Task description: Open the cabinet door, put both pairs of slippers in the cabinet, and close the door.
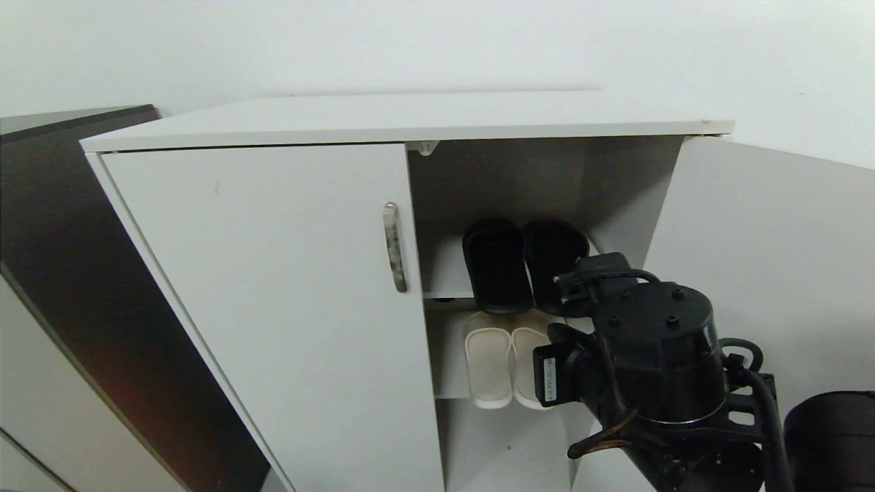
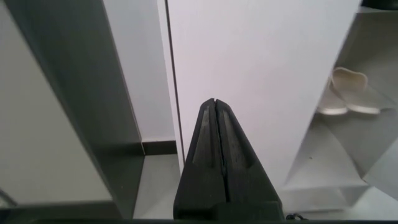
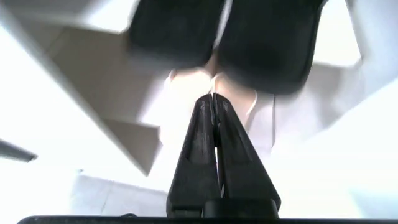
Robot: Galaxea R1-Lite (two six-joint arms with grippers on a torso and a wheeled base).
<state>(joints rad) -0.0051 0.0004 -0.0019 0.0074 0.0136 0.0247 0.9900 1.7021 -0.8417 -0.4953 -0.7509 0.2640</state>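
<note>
1. Cabinet [image 1: 410, 116]: right door [image 1: 772, 260] swung wide open, left door [image 1: 273, 307] closed, with its handle [image 1: 394, 247] near the inner edge.
2. Black slippers [image 1: 523, 263]: side by side on the upper shelf [image 1: 444, 273], heels at the front edge.
3. White slippers [image 1: 502, 359]: side by side on the lower shelf [image 1: 451, 383], directly below the black pair.
4. Right gripper [image 3: 213, 98]: fingers clenched together and holding nothing. It is in front of the open side, pointing at the slippers and not touching them.
5. Left gripper [image 2: 214, 102]: clenched and empty. It faces the closed left door, apart from it.
6. Dark panel [image 1: 68, 273] stands to the left of the cabinet.
</note>
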